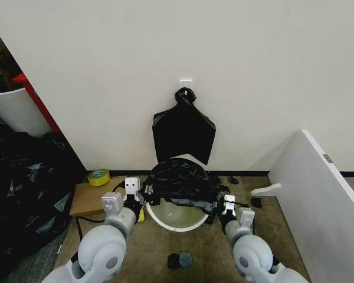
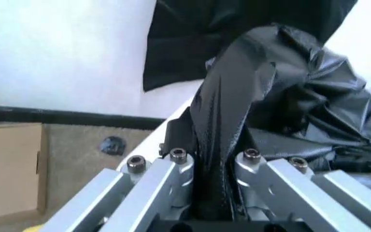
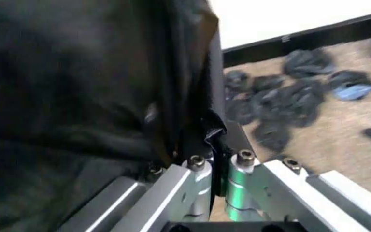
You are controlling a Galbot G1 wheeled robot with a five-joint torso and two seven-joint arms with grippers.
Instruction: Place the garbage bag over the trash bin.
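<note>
The garbage bag (image 1: 182,180) is being held spread over the far half of the trash bin (image 1: 176,219), which is standing on the carpet by the wall; the near half of the rim is being left uncovered, with the pale inside showing. A flat black bundle (image 1: 184,128) is hanging on the wall just behind.

The bag's left edge is being pinched by the left gripper (image 1: 143,196), whose jaws are being kept narrow on a twisted fold of plastic. Its right edge is being clamped in the same way by the right gripper (image 1: 222,203).

The film is thin and slippery, so a fold is at risk of being pulled out of either grip if it is stretched hard. The light bin is likely being put at risk of tipping or sliding if the bag is dragged unevenly, and the plastic could be torn on the rim.
</note>
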